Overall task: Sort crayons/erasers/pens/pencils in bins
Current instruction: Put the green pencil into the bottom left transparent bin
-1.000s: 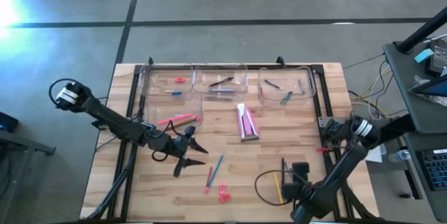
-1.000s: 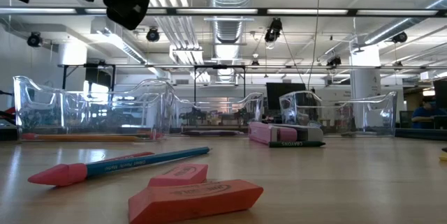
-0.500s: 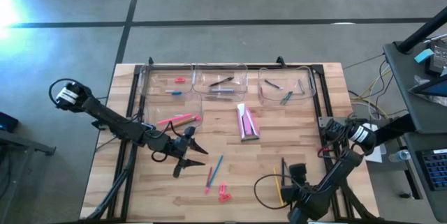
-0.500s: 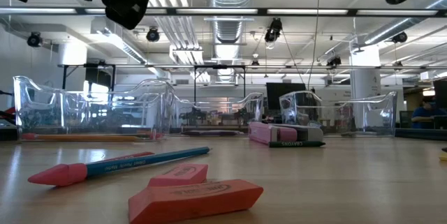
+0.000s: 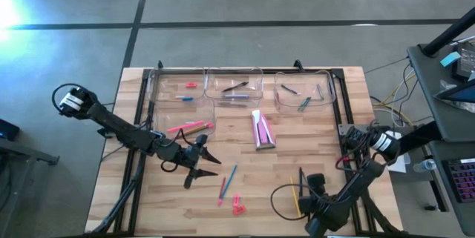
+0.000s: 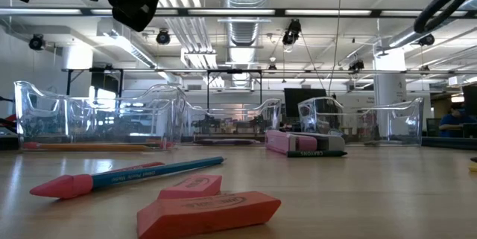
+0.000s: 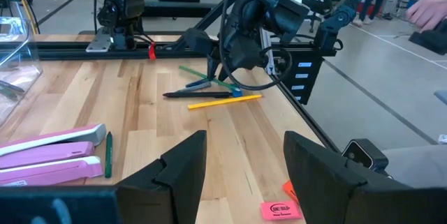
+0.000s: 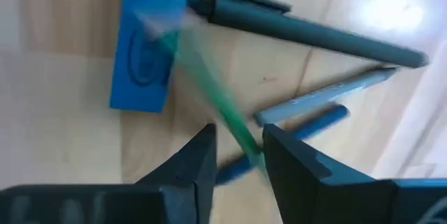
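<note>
Near the table's front edge, the right gripper (image 5: pixel 306 187) hangs over a small heap of pens (image 7: pixel 209 93). Its own wrist view shows a green stick (image 8: pixel 209 77) blurred right at it, beside a blue block (image 8: pixel 148 42); whether it pinches the stick I cannot tell. The left gripper (image 5: pixel 199 165) hovers mid-table, partly open and empty. The erasers (image 6: pixel 209 211) lie on bare wood at the front, seen close from table height and only as a red speck from above. The bins (image 5: pixel 169 86) line the far edge.

Since a second ago, the right arm (image 5: pixel 356 182) has swung lower, and its dark cable (image 6: pixel 447 1) now shows top right in the low view. The left gripper has not moved. Open wood lies between the erasers and the pink box (image 5: pixel 263 130).
</note>
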